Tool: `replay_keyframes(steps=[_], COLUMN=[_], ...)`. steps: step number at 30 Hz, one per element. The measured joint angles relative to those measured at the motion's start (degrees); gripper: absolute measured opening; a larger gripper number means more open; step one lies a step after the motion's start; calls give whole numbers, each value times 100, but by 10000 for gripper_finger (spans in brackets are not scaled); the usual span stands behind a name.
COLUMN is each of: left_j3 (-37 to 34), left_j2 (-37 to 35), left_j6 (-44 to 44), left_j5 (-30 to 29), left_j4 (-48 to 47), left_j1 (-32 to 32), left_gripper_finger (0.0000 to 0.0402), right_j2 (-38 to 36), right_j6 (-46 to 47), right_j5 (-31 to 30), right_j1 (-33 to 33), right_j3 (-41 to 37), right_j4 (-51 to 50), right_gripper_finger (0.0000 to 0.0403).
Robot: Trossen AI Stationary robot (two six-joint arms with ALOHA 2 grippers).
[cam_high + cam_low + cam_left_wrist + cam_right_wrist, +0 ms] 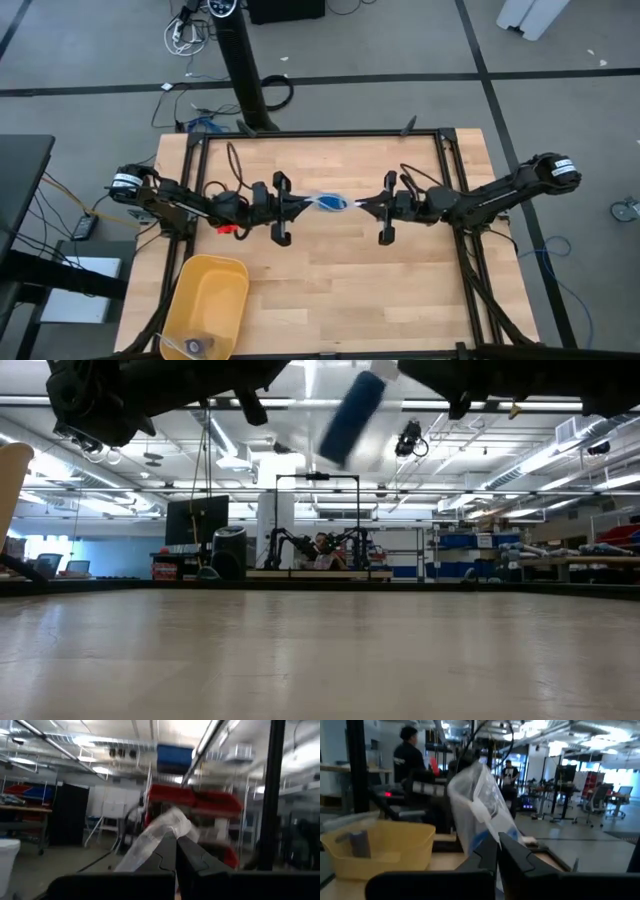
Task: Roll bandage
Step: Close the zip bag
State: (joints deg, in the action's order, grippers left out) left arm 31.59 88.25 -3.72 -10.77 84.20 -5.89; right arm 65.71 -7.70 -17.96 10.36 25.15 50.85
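A clear crinkled plastic bag (331, 202) hangs in the air over the middle of the table, between my two grippers. The blue bandage (328, 204) shows through it, and in the low view the bandage (350, 415) sits high above the tabletop. My left gripper (304, 201) is shut on the bag's left end. My right gripper (364, 205) is shut on its right end. Each wrist view shows the bag (157, 837) (480, 802) rising past shut fingertips. My left gripper pinches the bag's left end (167, 832) between its two fingers, coming about level from the table's left. The plastic is bunched there and lifted clear of the table. My right gripper pinches the bag's right end (490, 837) between its two fingers, coming about level from the table's right. The bag stands up past the fingertips, with blue showing low inside it (481, 840). It is clear of the table.
A yellow plastic bin (205, 300) stands at the table's near left corner with a small item in it. Black frame rails (320, 134) run along the table's far, left and right sides. Bare wood lies below the bag.
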Motion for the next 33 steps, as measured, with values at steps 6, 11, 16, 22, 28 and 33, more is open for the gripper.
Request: replay_keyframes(steps=[6,11,16,22,28,33], left_j3=[0,0,0,2,97,306], left_j2=[0,-17,-17,-198,-1102,-1871], left_j6=[137,137,161,368,1023,1126], left_j5=[-5,-28,-133,-348,-1365,-1733], left_j4=[-1074,-1723,-1881,-2169,-4346,-5568], left_j1=[42,94,101,101,103,103], left_gripper_finger=[3,4,4,14,65,117], right_j2=[-689,-1205,-1379,-1309,-1300,-1285], right_j6=[-38,13,152,163,142,134], right_j5=[-24,-77,-109,-109,-109,-107], right_j1=[-2,1,-1,-2,-2,-2], right_j3=[2,2,2,2,2,8], right_j4=[-742,-1642,-2135,-2272,-2288,-2346], right_gripper_finger=[3,2,2,1,1,0])
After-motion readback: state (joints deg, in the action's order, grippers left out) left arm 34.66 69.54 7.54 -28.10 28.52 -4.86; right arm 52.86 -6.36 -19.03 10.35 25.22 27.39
